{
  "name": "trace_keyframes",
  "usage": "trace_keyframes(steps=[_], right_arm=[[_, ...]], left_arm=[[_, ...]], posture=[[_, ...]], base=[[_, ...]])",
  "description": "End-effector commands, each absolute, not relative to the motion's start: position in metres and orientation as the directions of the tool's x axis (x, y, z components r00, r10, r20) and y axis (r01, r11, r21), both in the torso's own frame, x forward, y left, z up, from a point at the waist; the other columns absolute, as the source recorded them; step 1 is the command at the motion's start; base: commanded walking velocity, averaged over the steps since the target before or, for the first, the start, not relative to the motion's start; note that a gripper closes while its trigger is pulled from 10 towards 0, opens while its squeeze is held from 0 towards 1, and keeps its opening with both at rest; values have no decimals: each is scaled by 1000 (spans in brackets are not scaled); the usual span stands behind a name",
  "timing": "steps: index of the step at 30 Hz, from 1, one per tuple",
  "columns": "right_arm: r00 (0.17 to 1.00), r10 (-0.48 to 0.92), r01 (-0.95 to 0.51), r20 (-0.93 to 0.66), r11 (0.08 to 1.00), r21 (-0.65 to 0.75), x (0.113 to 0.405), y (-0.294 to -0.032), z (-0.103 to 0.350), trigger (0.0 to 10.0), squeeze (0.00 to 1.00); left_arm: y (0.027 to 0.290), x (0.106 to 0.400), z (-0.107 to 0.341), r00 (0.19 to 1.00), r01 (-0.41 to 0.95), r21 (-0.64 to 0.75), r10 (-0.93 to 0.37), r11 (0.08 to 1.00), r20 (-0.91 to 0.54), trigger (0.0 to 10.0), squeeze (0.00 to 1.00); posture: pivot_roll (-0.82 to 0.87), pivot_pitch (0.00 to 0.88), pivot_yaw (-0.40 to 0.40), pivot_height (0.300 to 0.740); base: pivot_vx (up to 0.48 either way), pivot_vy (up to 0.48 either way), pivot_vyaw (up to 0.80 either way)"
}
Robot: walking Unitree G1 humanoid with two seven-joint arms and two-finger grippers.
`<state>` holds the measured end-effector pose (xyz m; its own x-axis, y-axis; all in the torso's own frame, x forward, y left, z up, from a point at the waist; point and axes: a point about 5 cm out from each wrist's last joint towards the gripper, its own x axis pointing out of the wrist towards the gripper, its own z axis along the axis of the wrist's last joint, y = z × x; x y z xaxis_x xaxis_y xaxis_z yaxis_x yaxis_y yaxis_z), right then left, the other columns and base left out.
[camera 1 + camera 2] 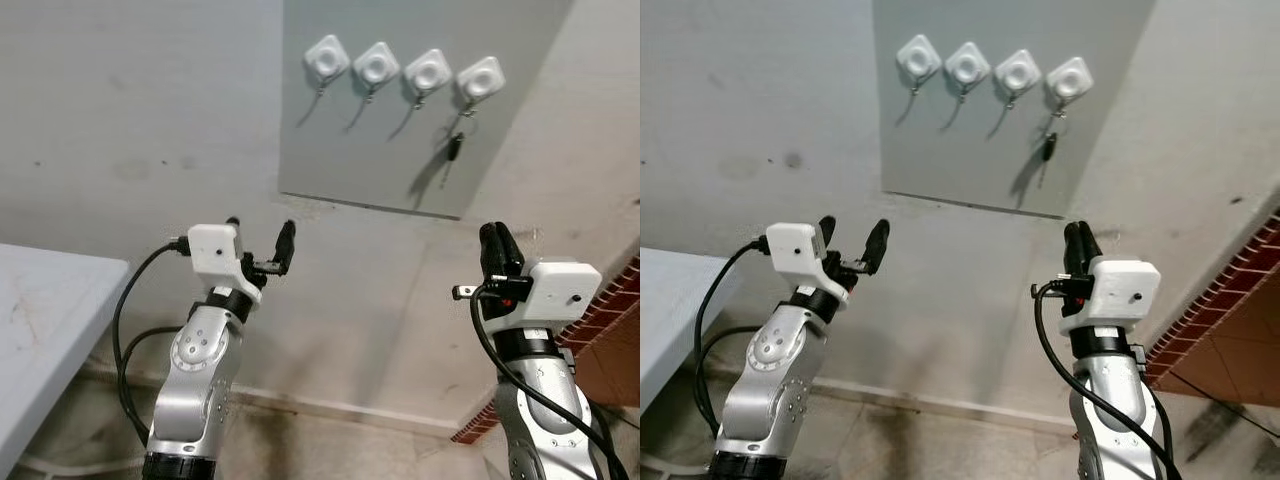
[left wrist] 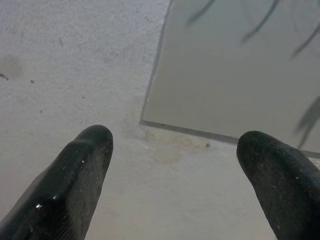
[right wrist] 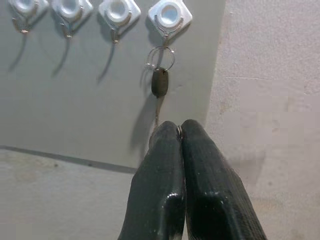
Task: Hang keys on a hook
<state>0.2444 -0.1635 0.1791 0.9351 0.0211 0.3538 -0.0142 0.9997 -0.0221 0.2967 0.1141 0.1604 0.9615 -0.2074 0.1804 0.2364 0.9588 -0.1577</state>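
Observation:
A grey board (image 1: 400, 150) on the wall carries a row of white hooks. From the rightmost hook (image 1: 481, 77) a dark-headed key (image 1: 455, 148) hangs on its ring; the wrist camera sees the same key (image 3: 159, 82) under that hook (image 3: 169, 14). My right gripper (image 1: 497, 238) is shut and points up at the board, below the key and apart from it; I see its pressed fingertips (image 3: 167, 132) just under the key's blade. My left gripper (image 1: 260, 232) is raised and open with nothing in it, aimed at the wall near the board's lower left corner (image 2: 145, 121).
The other three hooks (image 1: 377, 64) are bare. A white table (image 1: 40, 310) juts in at the lower left. A red brick wall (image 1: 612, 305) stands at the far right. A pale baseboard (image 1: 330, 408) runs along the floor below the wall.

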Motion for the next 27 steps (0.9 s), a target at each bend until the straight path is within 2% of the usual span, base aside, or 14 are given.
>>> trace_keyframes(steps=[1, 9, 11, 17, 27], right_arm=[[931, 38, -33, 362, 999, -19, 245, -160, 183, 10000, 0], [934, 64, -62, 351, 998, -16, 253, -160, 183, 10000, 0], [931, 84, -85, 355, 996, -13, 261, -159, 186, 10000, 0], [921, 113, -125, 374, 992, 9, 276, -159, 193, 10000, 0], [894, 180, -219, 411, 974, 49, 299, -154, 207, 10000, 0]], left_arm=[[117, 296, 161, 966, 221, -153, -195, 963, 169, 10000, 0], [97, 296, 167, 924, 349, -29, -338, 937, 179, 10000, 0], [82, 294, 173, 878, 434, 52, -435, 900, 201, 10000, 0], [68, 296, 180, 828, 510, 97, -518, 855, 214, 10000, 0], [58, 301, 193, 783, 564, 102, -570, 819, 250, 10000, 0]], posture=[[-40, 40, -60, 740], [-34, 57, -62, 740], [-33, 62, -61, 740], [-35, 69, -62, 740], [-38, 77, -60, 740]], base=[[0, 0, 0], [0, 0, 0], [0, 0, 0], [0, 0, 0], [0, 0, 0]])
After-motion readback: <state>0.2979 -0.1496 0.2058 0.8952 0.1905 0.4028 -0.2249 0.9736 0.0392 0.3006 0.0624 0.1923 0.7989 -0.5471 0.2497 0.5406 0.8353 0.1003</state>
